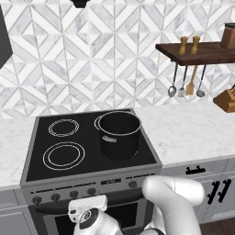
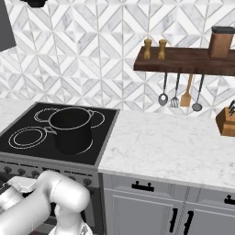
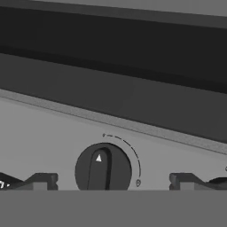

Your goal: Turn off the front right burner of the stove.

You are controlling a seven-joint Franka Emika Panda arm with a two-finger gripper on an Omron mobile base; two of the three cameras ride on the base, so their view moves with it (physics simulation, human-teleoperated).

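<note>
The stove [image 1: 32, 151] is a grey steel range with a black glass top marked with white rings. A black pot [image 1: 119, 135] stands on its right side. Small dark knobs [image 1: 55, 197] line the front panel. In the hand view one round knob [image 3: 103, 168] sits close ahead, its white triangle pointing up, with a dashed arc curving down its right side. My gripper [image 3: 114, 181] is open, a finger tip [image 3: 42, 181] on each side of this knob and apart from it. My hand [image 1: 87, 213] hangs low before the panel.
Marble counter [image 2: 170, 147] runs right of the stove, above grey cabinets with black handles [image 2: 142, 187]. A wooden shelf [image 2: 188, 59] carries shakers, with utensils hanging beneath it. A knife block [image 2: 226, 120] stands at the far right.
</note>
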